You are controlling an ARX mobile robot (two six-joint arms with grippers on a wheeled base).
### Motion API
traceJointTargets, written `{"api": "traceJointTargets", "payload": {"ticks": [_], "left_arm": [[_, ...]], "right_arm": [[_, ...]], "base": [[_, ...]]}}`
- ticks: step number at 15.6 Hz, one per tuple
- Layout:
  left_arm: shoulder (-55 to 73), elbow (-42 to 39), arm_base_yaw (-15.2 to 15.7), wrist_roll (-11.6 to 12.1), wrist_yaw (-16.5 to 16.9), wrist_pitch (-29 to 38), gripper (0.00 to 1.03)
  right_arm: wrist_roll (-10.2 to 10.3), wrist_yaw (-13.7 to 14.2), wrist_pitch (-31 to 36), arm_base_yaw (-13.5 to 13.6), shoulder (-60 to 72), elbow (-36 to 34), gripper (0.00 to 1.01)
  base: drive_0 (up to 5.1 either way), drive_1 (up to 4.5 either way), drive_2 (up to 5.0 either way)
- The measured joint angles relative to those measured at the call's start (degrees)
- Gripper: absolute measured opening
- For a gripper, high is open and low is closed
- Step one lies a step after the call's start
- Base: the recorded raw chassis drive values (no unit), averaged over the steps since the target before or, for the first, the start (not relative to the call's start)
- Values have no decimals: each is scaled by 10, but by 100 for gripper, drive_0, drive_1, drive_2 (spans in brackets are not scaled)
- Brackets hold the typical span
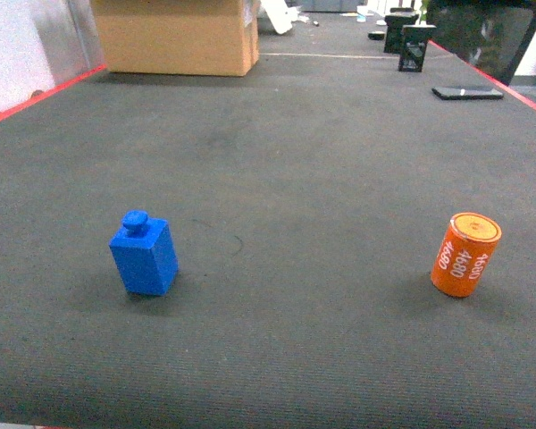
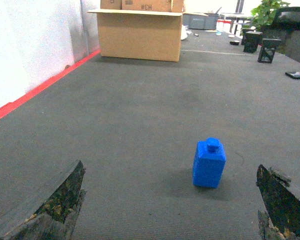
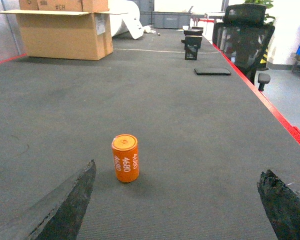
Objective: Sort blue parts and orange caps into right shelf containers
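- Left gripper [image 2: 170, 210]: I'm seeing its jaws spread wide apart at the bottom corners of the left wrist view, nothing between them, hanging above the mat.
- Right gripper [image 3: 175, 205]: same deal, jaws wide apart and empty in the right wrist view.
- Blue part [image 2: 209, 163] is standing upright just ahead of the left gripper and a bit toward its right jaw. It's a blocky thing with a little round knob on top, long axis vertical, tilting slightly in the head view.
- Orange cap [image 3: 125, 158] is sitting ahead of the right gripper, off toward its left jaw. It's a short cylinder standing on end with "4680" printed down the side.
- The two pieces are sitting well apart on the dark grey table mat [image 1: 277, 161], blue on the left and orange on the right, so I'm guessing each arm is taking its own side.
- I'm seeing a blue crate at the far right edge of the right wrist view, and a cardboard box [image 1: 179, 36] at the far end, but no idea where the drop-off is.
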Motion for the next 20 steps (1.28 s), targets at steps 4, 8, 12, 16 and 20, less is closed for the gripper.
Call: {"api": "traceJointTargets", "payload": {"ticks": [4,8,12,16,20], "left_arm": [[0,0,0,0,0,0,98],[0,0,0,0,0,0,98],[0,0,0,0,0,0,98],[0,0,0,0,0,0,98],[0,0,0,0,0,0,98]], "right_arm": [[0,0,0,0,0,0,98],[0,0,0,0,0,0,98],[0,0,0,0,0,0,98],[0,0,0,0,0,0,98],[0,0,0,0,0,0,98]], "base": [[0,0,0],[0,0,0],[0,0,0],[0,0,0],[0,0,0]]}}
